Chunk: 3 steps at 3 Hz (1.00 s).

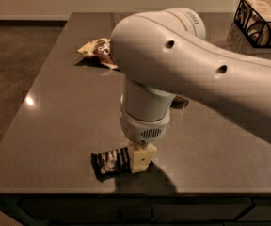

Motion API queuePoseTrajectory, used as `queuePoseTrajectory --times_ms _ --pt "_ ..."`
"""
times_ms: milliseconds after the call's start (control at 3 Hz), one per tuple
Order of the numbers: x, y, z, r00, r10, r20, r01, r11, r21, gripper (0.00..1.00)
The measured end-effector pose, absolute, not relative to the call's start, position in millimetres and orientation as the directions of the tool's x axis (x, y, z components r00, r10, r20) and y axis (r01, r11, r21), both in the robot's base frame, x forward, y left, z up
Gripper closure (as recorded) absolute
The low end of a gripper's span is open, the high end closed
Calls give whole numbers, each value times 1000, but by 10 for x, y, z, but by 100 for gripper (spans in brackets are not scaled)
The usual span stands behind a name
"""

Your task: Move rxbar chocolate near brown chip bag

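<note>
I have the gripper [141, 158] low over the near edge of the table [60, 121], pointing straight down from the wrist, and its pale tip meets the right end of the rxbar chocolate [109, 163]. The bar lies flat on the tabletop, its long side running left to right, close to the front lip. From this angle the fingers show below the wrist housing, and they are closing on the right end of the bar.

I judge the vertical approach suits a thin, flat wrapper. Coming from above at one end gives the best chance of pinching across the narrow width without shoving the bar off the near edge.

The brown chip bag [97, 50] sits crumpled at the far left of the table, well apart from the bar, with open tabletop between them. The arm [196, 74] reaches in from the right and crosses the middle of the view, covering part of the surface behind it. A dark wire basket [262, 15] stands at the far right, out of the way.

As I read it, the task is at the pick-up stage. The carry toward the far left is not yet done.
</note>
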<state>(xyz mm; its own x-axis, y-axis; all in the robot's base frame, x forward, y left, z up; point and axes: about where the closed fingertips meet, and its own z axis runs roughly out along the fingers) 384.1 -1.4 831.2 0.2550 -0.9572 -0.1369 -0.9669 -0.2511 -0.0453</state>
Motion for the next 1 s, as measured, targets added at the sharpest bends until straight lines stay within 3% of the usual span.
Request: queuePoseTrajectory --times_ms 333,667,1000 --pt "3842 -14 8313 255 -957 -137 -967 -251 -45 87" --pt "3842 -14 8313 255 -957 -137 -967 -251 -45 100" --pt "4093 80 8448 193 -967 -166 -981 -189 -42 100"
